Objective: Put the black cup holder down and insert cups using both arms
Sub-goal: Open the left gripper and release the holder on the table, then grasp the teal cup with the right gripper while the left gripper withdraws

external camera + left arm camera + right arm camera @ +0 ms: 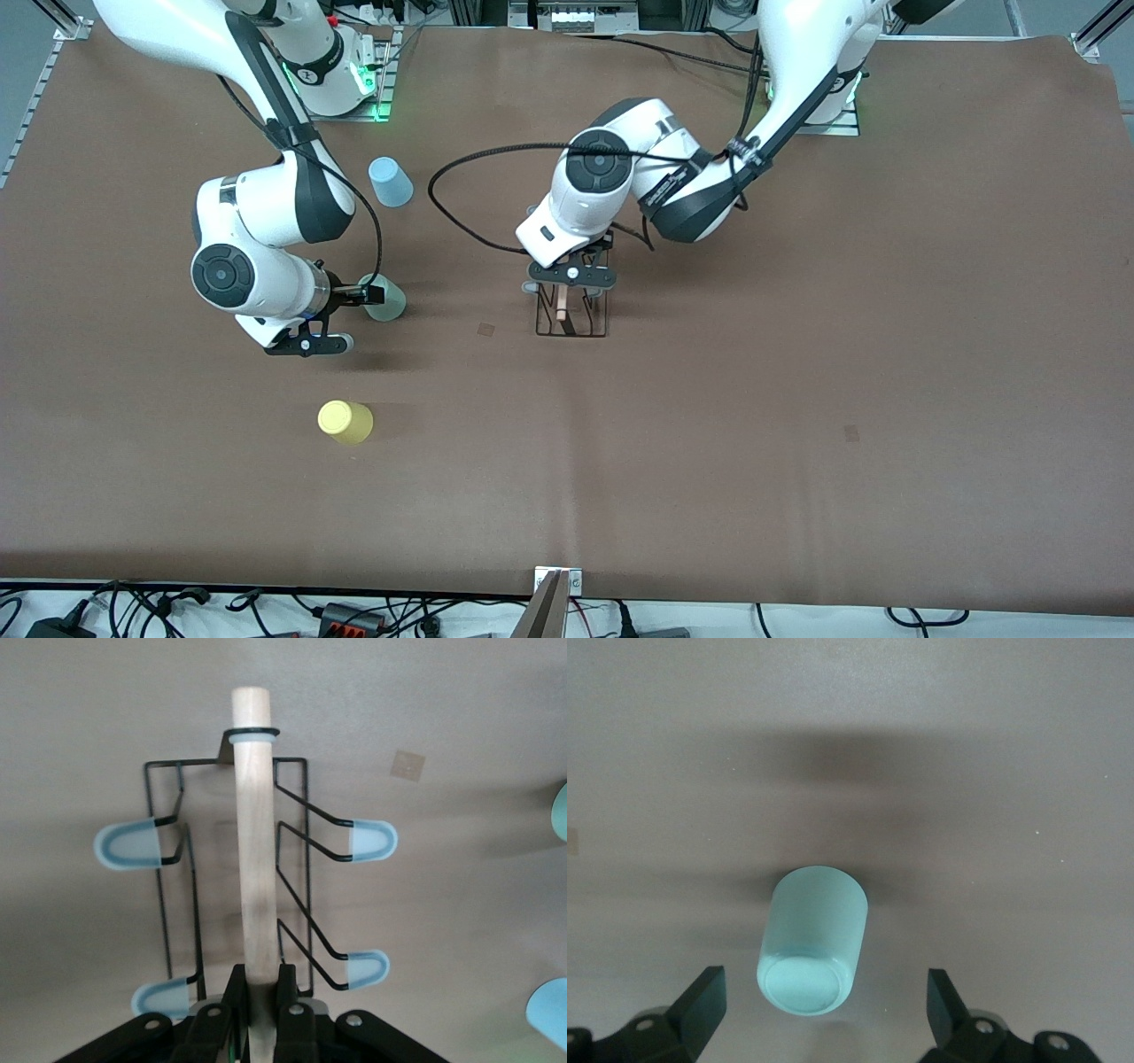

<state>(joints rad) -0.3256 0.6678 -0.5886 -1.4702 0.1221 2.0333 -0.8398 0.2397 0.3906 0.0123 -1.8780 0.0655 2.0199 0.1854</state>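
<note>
My left end effector [257,992] is clamped on the wooden handle [255,833] of the black cup holder [571,315], which stands mid-desk [797,399]. My right end effector [824,1005] hangs spread wide over the mint cup [812,939]. The blue cup [390,182] lies farther from the front camera, the yellow cup [345,422] nearer.

tbl [797,425] – brown mat | cables [266,611] – white front edge | even light

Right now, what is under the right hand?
The mint green cup stands upside down on the brown table, between the right hand's open fingers, untouched. Its inside is hidden.
</note>
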